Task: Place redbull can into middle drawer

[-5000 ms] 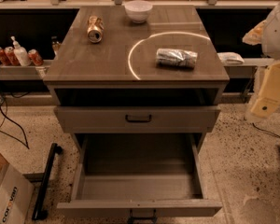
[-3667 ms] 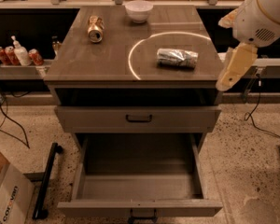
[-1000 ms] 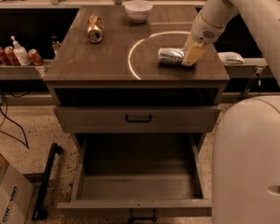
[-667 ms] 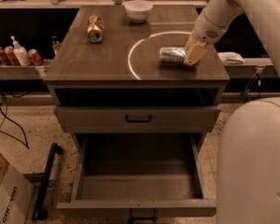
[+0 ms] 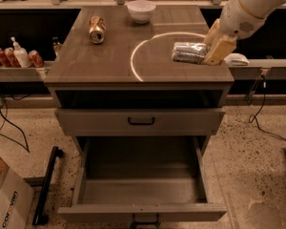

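At upper right the gripper (image 5: 218,50) met the redbull can (image 5: 189,52), its grip closed on it. Grasping seemed in hand, and next would come a lift toward the open middle drawer (image 5: 142,194).

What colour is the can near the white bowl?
Gold-orange can, camera view; gripper holding redbull can.

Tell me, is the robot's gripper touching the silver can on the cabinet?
Yes. In the camera view the gripper overlaps the right end of the can, which lies on its side, and grips it.
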Controlling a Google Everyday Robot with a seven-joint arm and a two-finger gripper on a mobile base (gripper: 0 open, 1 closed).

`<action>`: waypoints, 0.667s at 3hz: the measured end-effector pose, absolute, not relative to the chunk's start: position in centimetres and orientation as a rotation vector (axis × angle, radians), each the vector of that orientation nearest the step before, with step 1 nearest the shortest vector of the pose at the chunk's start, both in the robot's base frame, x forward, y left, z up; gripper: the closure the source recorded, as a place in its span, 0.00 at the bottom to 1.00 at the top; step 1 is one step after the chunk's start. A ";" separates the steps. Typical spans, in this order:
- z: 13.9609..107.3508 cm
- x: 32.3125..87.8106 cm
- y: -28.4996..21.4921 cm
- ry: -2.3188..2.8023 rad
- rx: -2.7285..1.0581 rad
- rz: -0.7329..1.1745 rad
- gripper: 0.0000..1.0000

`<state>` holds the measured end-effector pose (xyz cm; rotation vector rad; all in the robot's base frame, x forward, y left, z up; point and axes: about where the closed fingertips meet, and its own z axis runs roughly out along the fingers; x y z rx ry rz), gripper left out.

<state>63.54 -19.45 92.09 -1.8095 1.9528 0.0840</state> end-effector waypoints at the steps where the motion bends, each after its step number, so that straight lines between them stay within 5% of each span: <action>1: 94.8 57.1 -19.0 1.913 -1.762 0.087 1.00; 2: 95.1 51.9 -17.8 1.894 -1.726 0.058 1.00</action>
